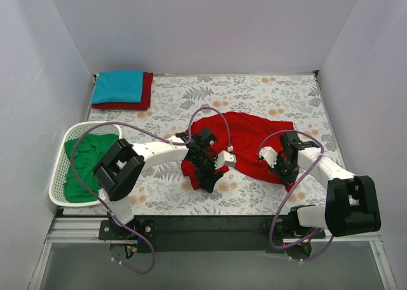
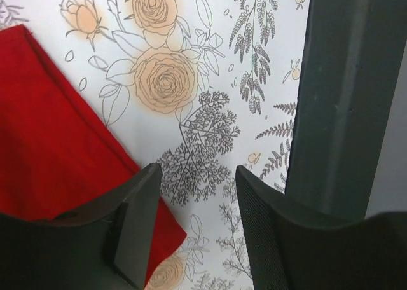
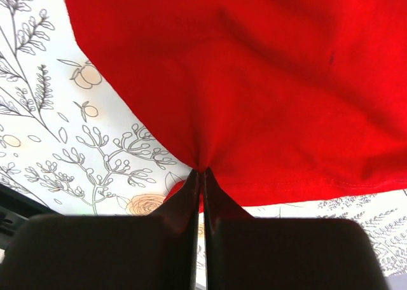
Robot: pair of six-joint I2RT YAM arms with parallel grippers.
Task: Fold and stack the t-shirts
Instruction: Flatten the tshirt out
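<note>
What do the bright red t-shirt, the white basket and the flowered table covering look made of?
Bright red t-shirt: soft matte knit cloth, likely cotton; it gathers into fine pleats where the right gripper pinches it.
White lattice basket: probably moulded plastic, stiff regular open grid.
Flowered table covering: smooth printed sheet lying flat; cloth or vinyl, cannot tell.

Bare table [image 1: 254,93] lies open behind the bright red t-shirt [image 1: 254,134] and along the near edge, while the white basket [image 1: 57,179] blocks the left side, the folded t-shirts [image 1: 121,89] fill the far left corner and walls [image 1: 191,23] close three sides.
</note>
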